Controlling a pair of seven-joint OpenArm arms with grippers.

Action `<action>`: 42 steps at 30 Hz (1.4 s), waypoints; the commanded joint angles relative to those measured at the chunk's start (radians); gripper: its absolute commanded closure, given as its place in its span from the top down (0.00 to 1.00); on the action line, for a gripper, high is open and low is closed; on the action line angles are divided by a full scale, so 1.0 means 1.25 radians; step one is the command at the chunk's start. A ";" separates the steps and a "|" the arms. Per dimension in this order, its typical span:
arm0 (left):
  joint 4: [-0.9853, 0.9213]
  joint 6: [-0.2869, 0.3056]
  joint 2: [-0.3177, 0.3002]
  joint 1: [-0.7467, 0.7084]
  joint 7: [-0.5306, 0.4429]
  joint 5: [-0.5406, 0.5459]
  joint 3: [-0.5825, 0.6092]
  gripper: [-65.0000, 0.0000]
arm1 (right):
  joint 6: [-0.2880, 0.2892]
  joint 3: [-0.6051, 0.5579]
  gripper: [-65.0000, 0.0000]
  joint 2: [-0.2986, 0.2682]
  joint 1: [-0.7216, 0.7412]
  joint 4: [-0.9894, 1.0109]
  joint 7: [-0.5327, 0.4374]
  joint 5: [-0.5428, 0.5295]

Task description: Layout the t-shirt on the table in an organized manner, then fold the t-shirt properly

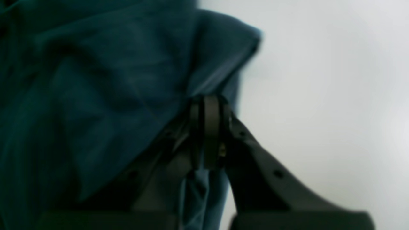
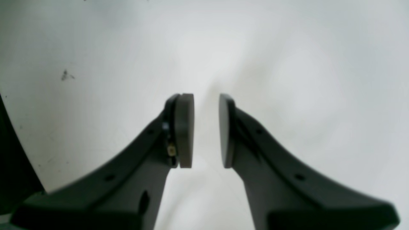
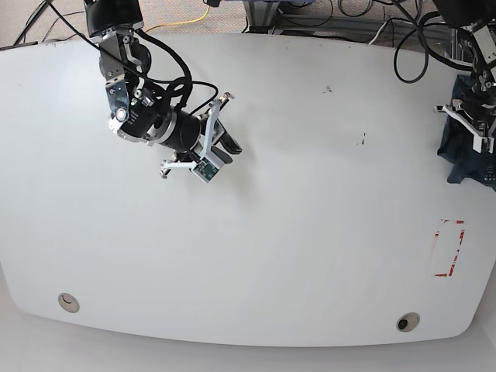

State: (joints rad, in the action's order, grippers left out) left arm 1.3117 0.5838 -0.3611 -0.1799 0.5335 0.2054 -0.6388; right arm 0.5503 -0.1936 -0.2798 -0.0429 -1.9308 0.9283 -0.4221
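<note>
The dark navy-teal t-shirt [image 3: 463, 155] hangs bunched at the table's far right edge. In the left wrist view the t-shirt [image 1: 96, 95] fills the left half, wrinkled and blurred. My left gripper [image 1: 207, 127] is shut, with nothing between its pads and the cloth showing behind them. In the base view my left gripper [image 3: 471, 132] sits at the top of the bunch. My right gripper [image 2: 206, 131] hovers over the bare white table [image 2: 303, 80], jaws slightly apart with nothing between them. In the base view my right gripper [image 3: 230, 146] is at the upper left, far from the shirt.
A red dashed rectangle mark [image 3: 449, 248] lies on the table at the right, below the shirt. Two round grommet holes [image 3: 68, 302] [image 3: 407, 321] sit near the front edge. Cables [image 3: 364, 23] run along the far edge. Small dark specks [image 3: 362, 140] dot the top.
</note>
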 commanded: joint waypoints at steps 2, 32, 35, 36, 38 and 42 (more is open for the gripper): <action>0.002 -0.002 -0.028 0.006 -0.010 0.003 -0.030 0.00 | 0.004 0.005 0.19 -0.004 0.010 -0.017 -0.017 -0.010; 0.284 -0.007 0.154 -0.005 -0.175 0.000 0.073 0.00 | -0.004 0.007 0.19 -0.033 -0.051 -0.080 -0.220 0.146; 0.297 -0.009 0.174 -0.022 -0.237 -0.045 0.115 0.00 | -0.004 0.007 0.19 -0.026 -0.078 -0.059 -0.308 0.249; 0.300 -0.015 0.180 -0.025 -0.251 -0.063 0.127 0.00 | -0.004 0.007 0.19 -0.021 -0.084 -0.052 -0.332 0.272; 0.306 -0.041 0.200 -0.029 -0.286 -0.110 0.162 0.00 | -0.004 0.014 0.19 -0.004 -0.099 -0.037 -0.384 0.331; 0.308 -0.054 0.221 -0.043 -0.330 -0.156 0.217 0.00 | 0.004 0.067 0.19 0.026 -0.118 -0.020 -0.436 0.373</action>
State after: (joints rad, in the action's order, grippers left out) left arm 1.6714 0.5217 -0.0795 -0.2314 0.1886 0.0036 -0.3836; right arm 0.5507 -0.1398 -0.2600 -0.1917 -1.9472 0.4572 0.0357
